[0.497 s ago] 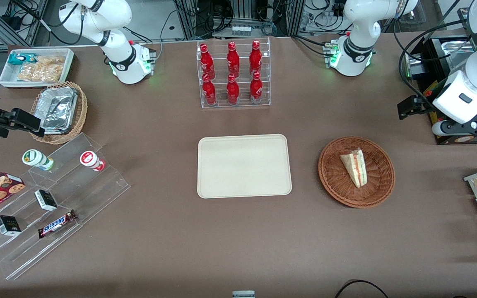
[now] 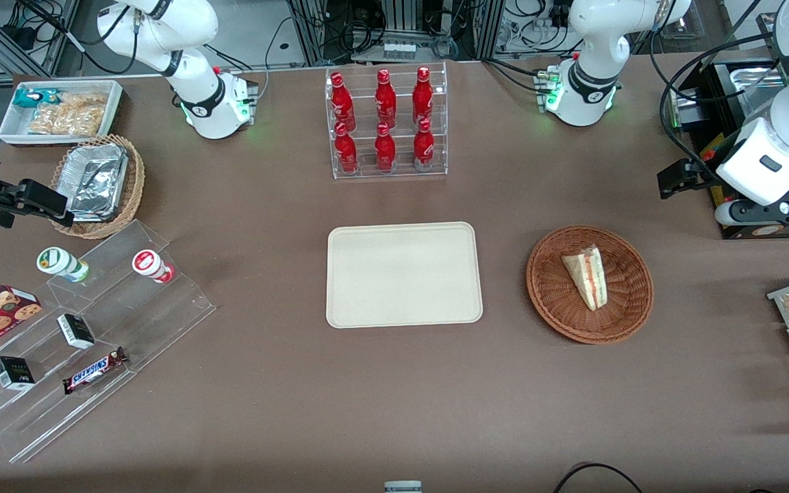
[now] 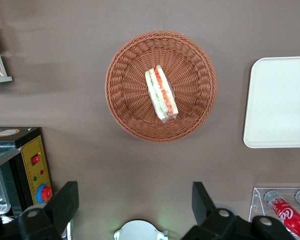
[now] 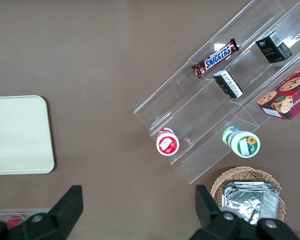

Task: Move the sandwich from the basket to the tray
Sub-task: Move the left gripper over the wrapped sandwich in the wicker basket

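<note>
Tool (image 3: pixel 132 202) raised high, fingers (image 3: pixel 64 202) spread wide, empty.

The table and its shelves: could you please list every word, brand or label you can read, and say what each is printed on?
"SNICKERS": on the chocolate bar on the clear stepped stand.
Coca-Cola-style script on the red bottles in the clear rack: "Coca" readable on one.
Small black boxes, cookie box, cup lids: print too small to read.
Sandwich, basket, tray: no text.
Hand: open, above the basket.

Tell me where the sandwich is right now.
The sandwich lies in the basket, beside the tray, toward the working arm's end. The open pincer hangs above, not touching it.
</note>
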